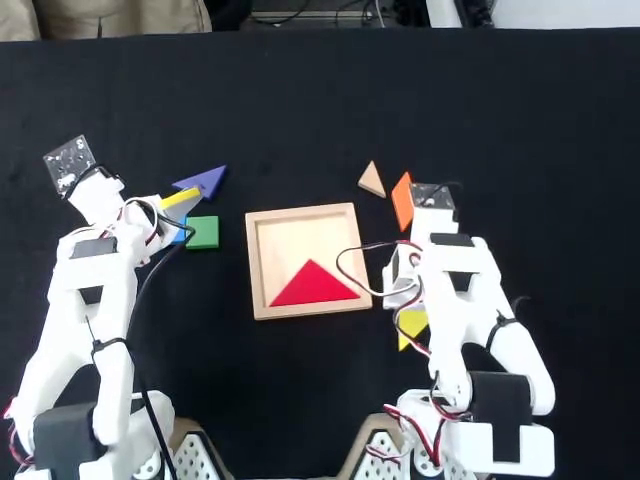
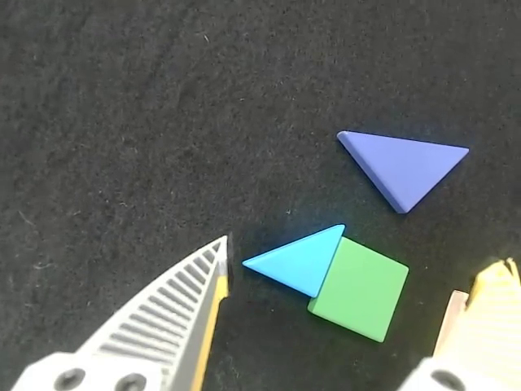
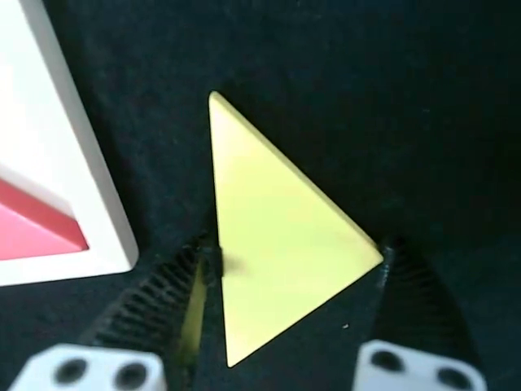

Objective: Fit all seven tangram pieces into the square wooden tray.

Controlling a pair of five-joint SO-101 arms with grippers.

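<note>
Black cloth covering table; cables and beige fabric showing past far edge.

Square wooden tray sitting mid-table. Red triangle lying inside at near edge, rest of tray floor bare.

Purple triangle lying apart. Cyan triangle touching green square. Left gripper hanging over that pair, fingers spread wide.

Tan triangle and orange piece lying just beyond tray's far right corner.

Right gripper beside tray, fingers open around yellow triangle.

Broad bare cloth lying beyond pieces.

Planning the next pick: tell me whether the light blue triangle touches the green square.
Touching. In the left wrist view the light blue triangle abuts the green square.
</note>
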